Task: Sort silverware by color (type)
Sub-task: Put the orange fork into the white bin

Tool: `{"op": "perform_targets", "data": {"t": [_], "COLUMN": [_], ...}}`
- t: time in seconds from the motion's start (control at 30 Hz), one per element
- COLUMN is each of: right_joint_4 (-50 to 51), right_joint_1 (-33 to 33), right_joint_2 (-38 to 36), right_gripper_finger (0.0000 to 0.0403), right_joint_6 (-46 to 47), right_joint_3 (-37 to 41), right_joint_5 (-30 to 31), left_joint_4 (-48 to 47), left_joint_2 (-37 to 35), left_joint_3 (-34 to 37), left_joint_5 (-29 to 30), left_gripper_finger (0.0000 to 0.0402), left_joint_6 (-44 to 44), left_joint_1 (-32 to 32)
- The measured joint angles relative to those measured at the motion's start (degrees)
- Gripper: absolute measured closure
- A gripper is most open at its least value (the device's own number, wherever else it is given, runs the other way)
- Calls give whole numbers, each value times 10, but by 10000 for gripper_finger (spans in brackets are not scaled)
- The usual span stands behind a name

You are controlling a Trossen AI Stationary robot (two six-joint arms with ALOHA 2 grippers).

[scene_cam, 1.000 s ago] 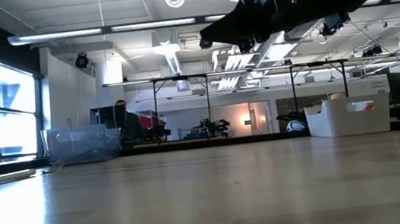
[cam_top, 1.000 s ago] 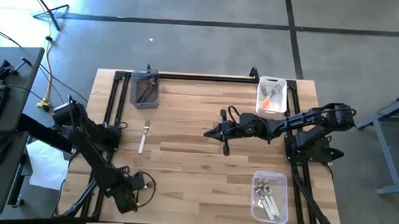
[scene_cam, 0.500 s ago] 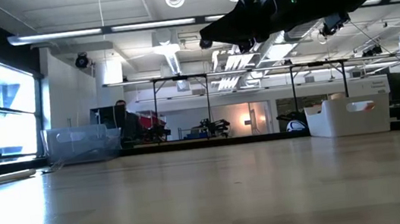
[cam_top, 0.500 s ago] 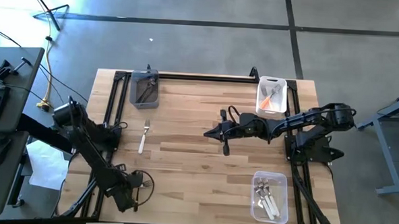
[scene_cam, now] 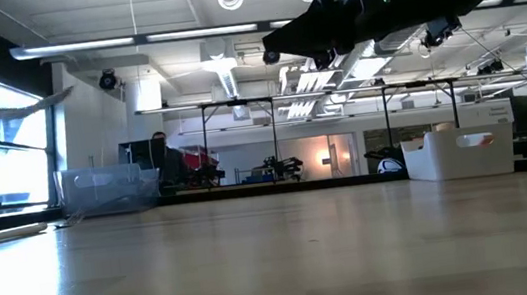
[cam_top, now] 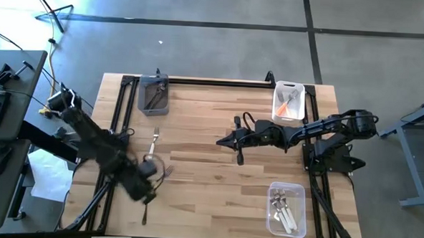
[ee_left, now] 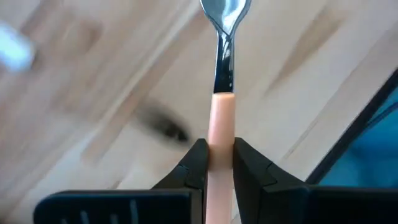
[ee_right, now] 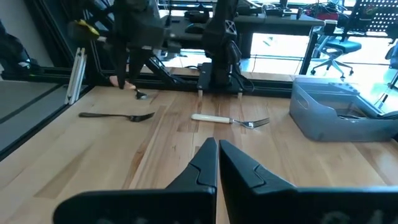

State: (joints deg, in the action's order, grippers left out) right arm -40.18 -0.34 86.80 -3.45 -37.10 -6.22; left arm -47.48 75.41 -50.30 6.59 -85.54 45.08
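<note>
Left gripper pinching salmon spoon by handle, lifted for carrying to matching bin. Right gripper pressed together, idle above table centre.

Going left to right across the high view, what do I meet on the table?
Left pincer → grey bin and white-handled fork → right pincer → white bin and clear bin.
</note>
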Motion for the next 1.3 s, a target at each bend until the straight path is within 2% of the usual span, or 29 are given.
{"op": "perform_targets", "data": {"t": [0.23, 0.43, 0.57, 0.67, 0.77, 0.87, 1.13, 1.3], "right_joint_4": [-5, -16, -18, -28, -38, -41, -38, -35], "right_joint_1": [0, 7, 20, 26, 27, 26, 27, 31], "right_joint_2": [0, 0, 0, 0, 0, 0, 0, 0], "right_gripper_finger": [403, 403, 403, 403, 403, 403, 403, 403], "right_joint_6": [6, 20, 11, 0, -3, -1, 4, 6], "right_joint_3": [0, 0, 0, 0, 0, 0, 0, 0], "right_joint_5": [0, 24, 47, 54, 58, 58, 59, 59], "left_joint_4": [79, 183, 191, 241, 280, 275, 264, 271], "left_joint_2": [-6, 18, 52, 88, 135, 191, 308, 354], "left_joint_3": [0, -1, -1, -1, -11, -50, -174, -204], "left_joint_5": [0, -69, -93, -126, -165, -173, -180, -181], "left_gripper_finger": [372, 372, 372, 372, 372, 372, 372, 372], "left_joint_6": [134, 267, 329, 358, 375, 420, 503, 502], "left_joint_1": [-206, -402, -496, -550, -588, -610, -625, -629]}}
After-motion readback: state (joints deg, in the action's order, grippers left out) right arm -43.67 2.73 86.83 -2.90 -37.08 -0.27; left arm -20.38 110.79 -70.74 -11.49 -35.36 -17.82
